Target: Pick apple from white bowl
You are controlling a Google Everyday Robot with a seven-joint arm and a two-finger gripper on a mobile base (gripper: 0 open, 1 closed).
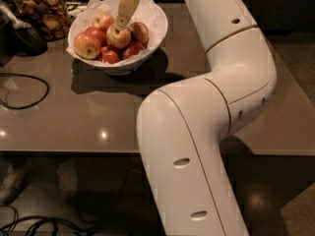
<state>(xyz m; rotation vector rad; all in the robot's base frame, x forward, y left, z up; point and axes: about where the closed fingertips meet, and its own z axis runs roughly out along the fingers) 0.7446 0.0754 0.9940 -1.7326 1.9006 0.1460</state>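
Observation:
The white bowl stands at the back left of the brown table, lined with crumpled white paper and holding several apples. The apple, large, golden-yellow with red blush, lies in the middle of the pile. My gripper comes down from the top edge, and its tan tip is at the apple's top, touching or nearly so. My white arm bends across the right half of the view.
Other apples lie around it: a big red-yellow one, one behind, one on the right and small red ones. A glass jar of brown snacks stands to the left. A black cable loops on the table.

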